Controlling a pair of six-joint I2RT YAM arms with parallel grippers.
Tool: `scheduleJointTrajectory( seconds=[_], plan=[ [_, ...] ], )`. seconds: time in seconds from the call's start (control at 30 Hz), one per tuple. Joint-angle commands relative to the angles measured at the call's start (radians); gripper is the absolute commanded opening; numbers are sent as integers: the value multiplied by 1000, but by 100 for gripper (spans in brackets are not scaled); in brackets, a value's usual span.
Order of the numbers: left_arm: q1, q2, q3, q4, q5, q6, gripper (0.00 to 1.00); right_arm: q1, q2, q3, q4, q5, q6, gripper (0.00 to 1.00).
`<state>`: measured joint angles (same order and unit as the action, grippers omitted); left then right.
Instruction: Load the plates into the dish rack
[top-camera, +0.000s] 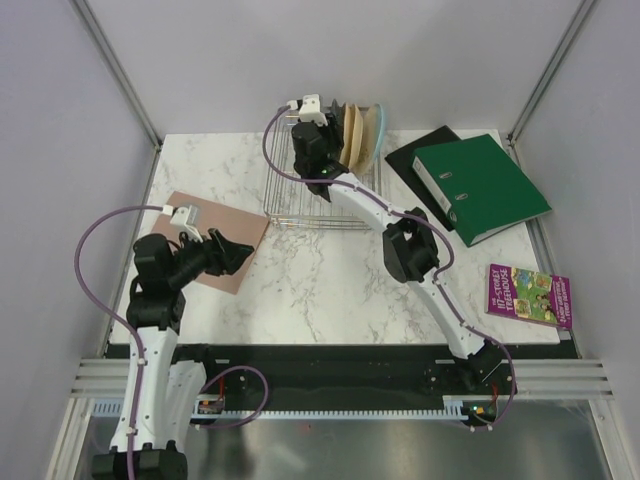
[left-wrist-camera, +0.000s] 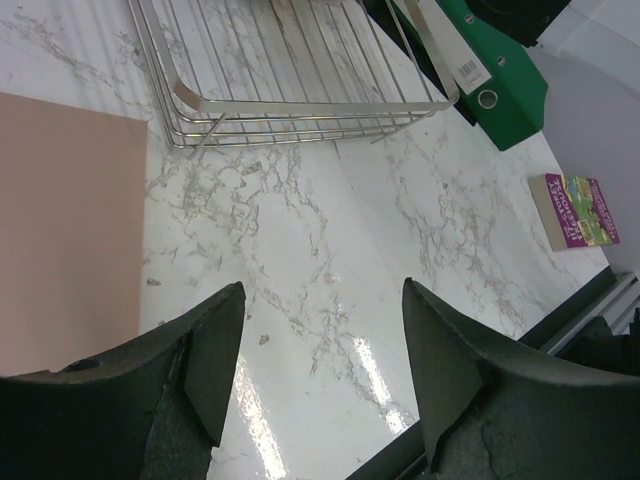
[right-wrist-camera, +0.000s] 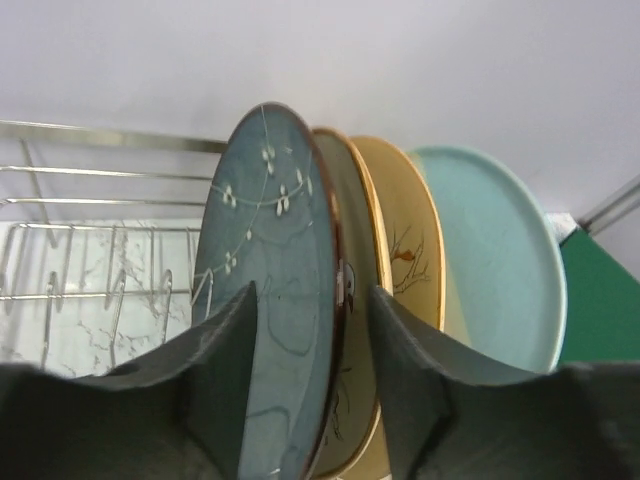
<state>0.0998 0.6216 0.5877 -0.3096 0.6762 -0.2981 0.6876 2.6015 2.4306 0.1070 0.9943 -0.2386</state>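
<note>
Wrist detail: right end effector (right-wrist-camera: 312, 298) apart astride slate-blue plate (right-wrist-camera: 270, 215); left end effector (left-wrist-camera: 322, 290) apart.

Your top external camera sits above and behind the left arm (top-camera: 150, 300) and right arm (top-camera: 420, 260). It looks down and forward from far enough back to take in the whole table (top-camera: 330, 290).

Your left wrist camera looks out between the left fingers (left-wrist-camera: 200, 370) at the marble well below them. Beyond the fingertips is the near edge of the dish rack (left-wrist-camera: 300, 110). The pink mat (left-wrist-camera: 60, 220) lies off the left finger, and the green binder (left-wrist-camera: 500, 90) and the book (left-wrist-camera: 580, 210) lie off the right one. All of these also show from overhead.

Your right wrist camera is very close in. The right fingers (right-wrist-camera: 215, 390) stand on either side of the dark blue plate (right-wrist-camera: 280, 300), and the view faces the back wall (right-wrist-camera: 400, 60). It shares the plates (top-camera: 360, 135) and the rack wires with the overhead view.
</note>
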Motion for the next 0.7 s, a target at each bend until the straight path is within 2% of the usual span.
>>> scheduleJointTrajectory(
  seconds=[0.0,0.03,0.1,0.2,0.27,0.3,0.33,0.43,0.6,0.67],
  plan=[
    [5,-40,-6,50,45,-10,73,41,-176,-76,141,38,-105,59],
    [5,-57,-12,69,45,-12,74,50,-222,-97,167,35,-146,60],
    [5,-69,-22,90,40,-10,100,88,-279,-174,195,26,-194,67],
    [3,-63,-2,135,28,16,100,138,-414,-296,211,-15,-254,83],
    [5,-27,39,150,20,39,100,170,-516,-353,154,-40,-245,94],
    [3,-10,56,153,10,66,100,174,-550,-392,95,-109,-216,98],
    [5,6,75,153,3,82,100,179,-616,-407,-61,-144,-173,98],
    [5,59,147,161,-21,145,100,188,-757,-536,-226,-224,-93,98],
    [3,104,238,167,-40,235,100,194,-957,-836,-247,-174,-106,98],
    [3,115,262,167,-37,250,100,178,-1037,-896,-247,-178,-117,98]
  ],
)
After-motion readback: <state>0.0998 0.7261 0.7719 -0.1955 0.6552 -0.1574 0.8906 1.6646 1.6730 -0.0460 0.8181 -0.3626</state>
